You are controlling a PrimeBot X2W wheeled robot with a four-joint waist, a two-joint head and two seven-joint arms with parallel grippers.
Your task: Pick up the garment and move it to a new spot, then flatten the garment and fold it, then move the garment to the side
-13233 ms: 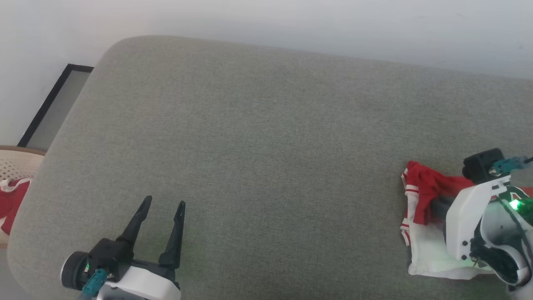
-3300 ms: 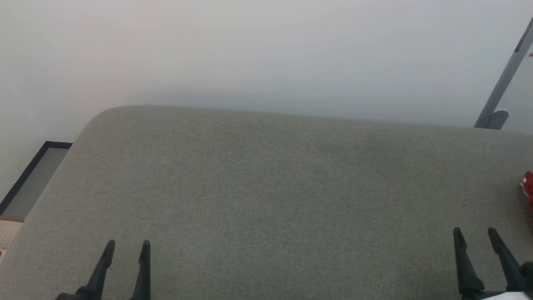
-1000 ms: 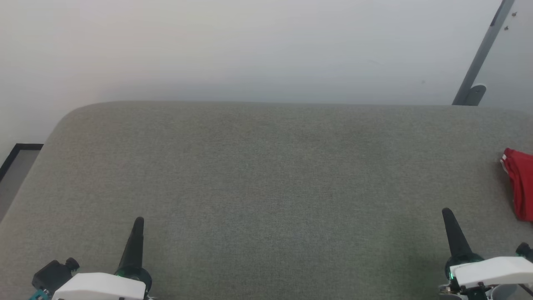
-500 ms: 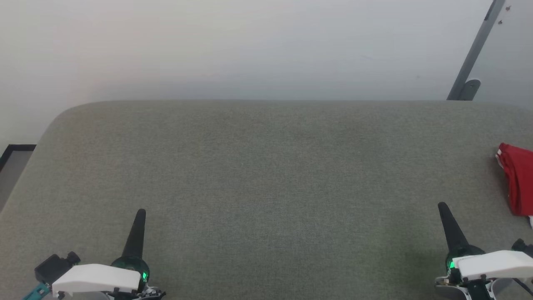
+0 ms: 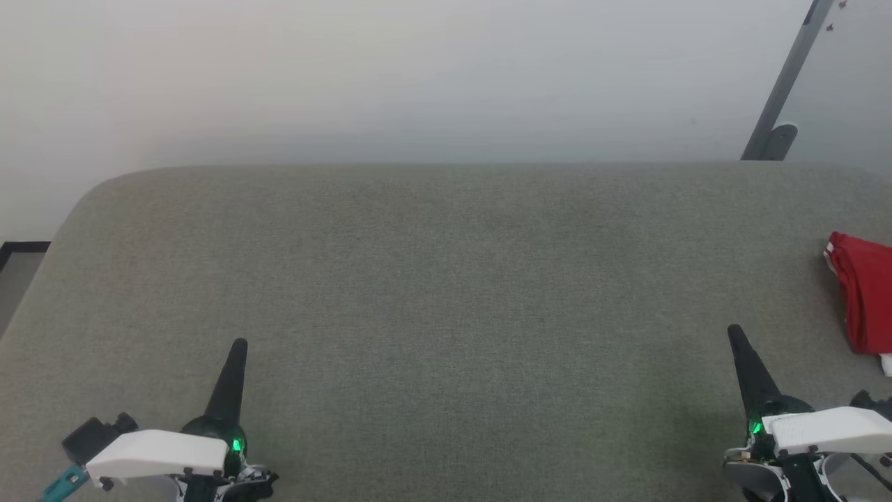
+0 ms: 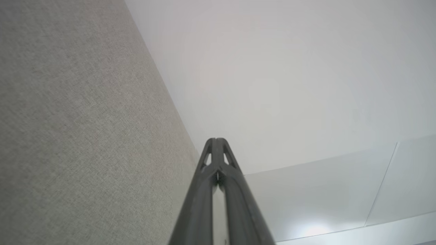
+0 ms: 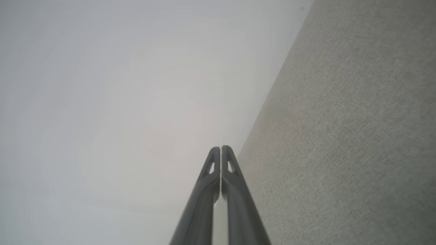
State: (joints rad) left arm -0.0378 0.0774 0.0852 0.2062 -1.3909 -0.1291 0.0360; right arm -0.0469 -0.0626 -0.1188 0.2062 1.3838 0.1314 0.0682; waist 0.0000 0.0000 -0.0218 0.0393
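At the far left, out beyond our left gripper (image 5: 238, 346), the corner of a black frame (image 5: 21, 245) shows past the rounded end of the grey upholstered surface (image 5: 446, 279). The left gripper is held well above the near part of that surface. Its two dark fingers are pressed together into a single spike with nothing between them. In our left wrist view the tips meet flush, with grey fabric to their left and the pale wall (image 5: 418, 70) ahead of them.

Bare grey fabric lies between our two tools. Our right gripper (image 5: 734, 333) is closed just as tightly and empty, its fingers pointing away from us. In our right wrist view the closed pair has the wall on its left and the fabric on its right.

The garment (image 5: 864, 293) lies to the right of the right gripper, a little beyond its tip and apart from it. We see it as a red bundle on the surface with a scrap of white at its near end, cut off by the picture's edge. Farther beyond it, a grey post (image 5: 784, 90) leans against the wall.
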